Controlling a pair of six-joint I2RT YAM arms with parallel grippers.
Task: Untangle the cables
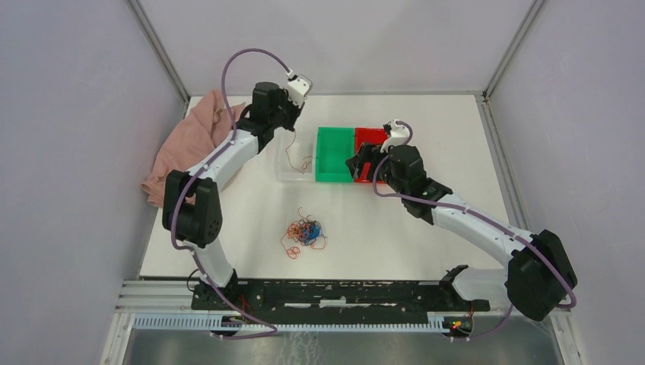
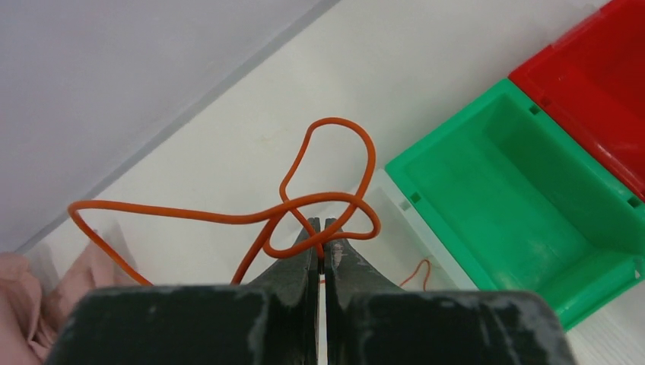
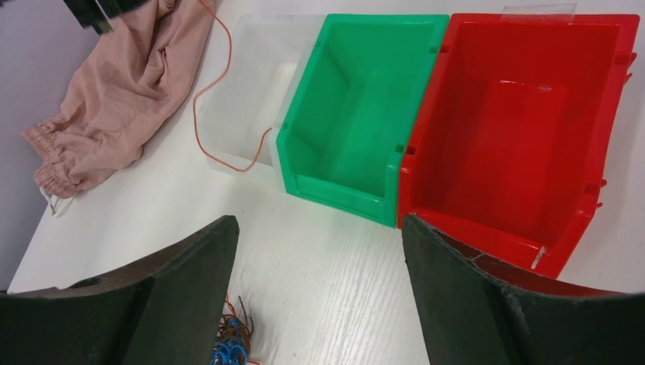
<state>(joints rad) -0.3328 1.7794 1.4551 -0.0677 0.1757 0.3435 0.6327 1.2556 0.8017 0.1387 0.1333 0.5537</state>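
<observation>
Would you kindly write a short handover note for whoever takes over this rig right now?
Left gripper: shut on one orange cable, held up with its loose end hanging at the clear bin.
Right gripper: open, holding nothing, above the table in front of the green bin and red bin.
Tangle: on the table, nearer the arm bases.
Done: one orange cable is apart from the tangle; no cable shows in the green or red bin.
Left: set this cable down, then separate the rest.
</observation>
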